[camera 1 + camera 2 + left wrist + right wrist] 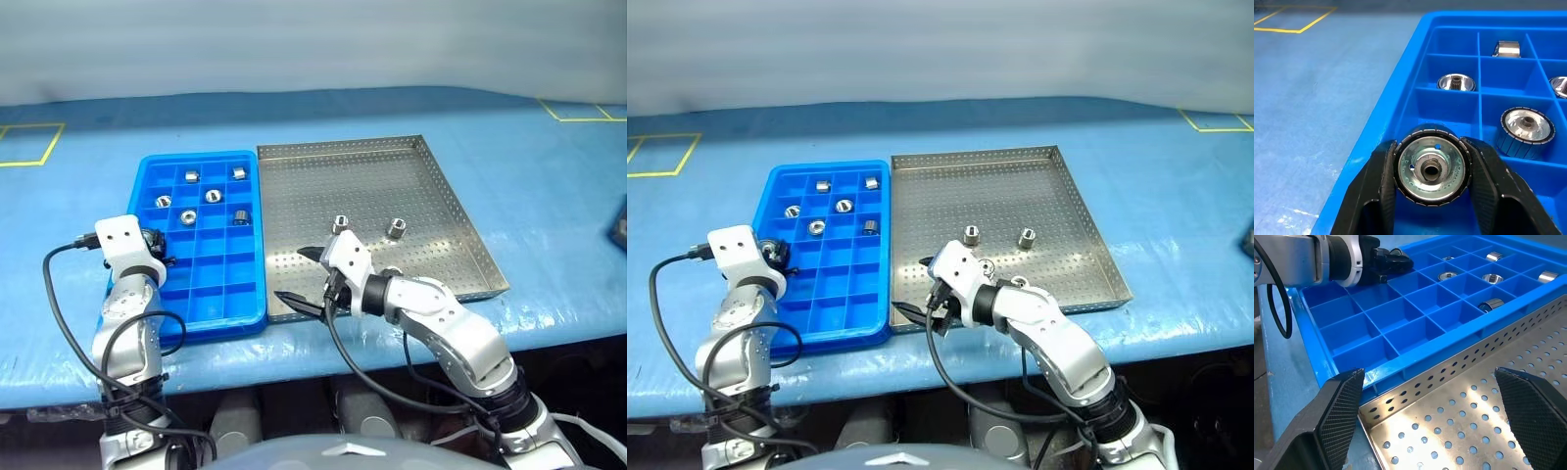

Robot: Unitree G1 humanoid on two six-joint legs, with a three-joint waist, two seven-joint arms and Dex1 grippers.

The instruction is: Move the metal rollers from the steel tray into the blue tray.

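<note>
Left gripper [1431, 196] is clamped on one metal roller [1432, 169], bore facing the wrist camera, held over the blue tray [147, 181] at its left rim, near the middle of that side. Six more rollers are seen in the blue tray's far compartments (one per cell), e.g. one at [238, 218]. Right gripper [299, 276] is held with fingers spread wide and nothing between them, over the near-left corner of the steel tray [460, 211], just beside the blue tray's right wall. Two rollers [341, 224] and [396, 230] are standing on the steel tray, right of the blue tray; two more are partly hidden behind the right wrist.
</note>
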